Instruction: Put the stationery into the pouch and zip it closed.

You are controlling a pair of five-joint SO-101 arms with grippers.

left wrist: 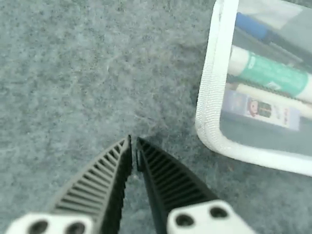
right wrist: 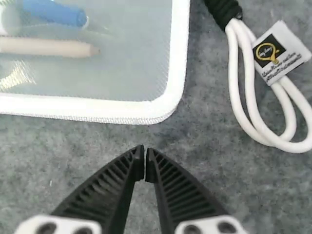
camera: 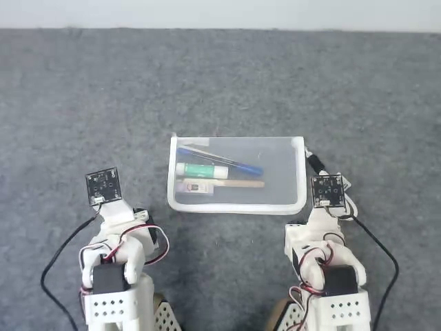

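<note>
Resting pinched empty, your left tool [left wrist: 132,142] and right tool [right wrist: 145,150] face the filled pouch [camera: 236,207]; probably finished, so check the zip cord [right wrist: 258,112] end.

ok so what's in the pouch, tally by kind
blue pen: 1
green and white marker: 1
cream pencil: 1
small printed eraser-like piece: 1
total: 4 clearly seen through the pouch; a thin dark line by the pen may be another
</note>
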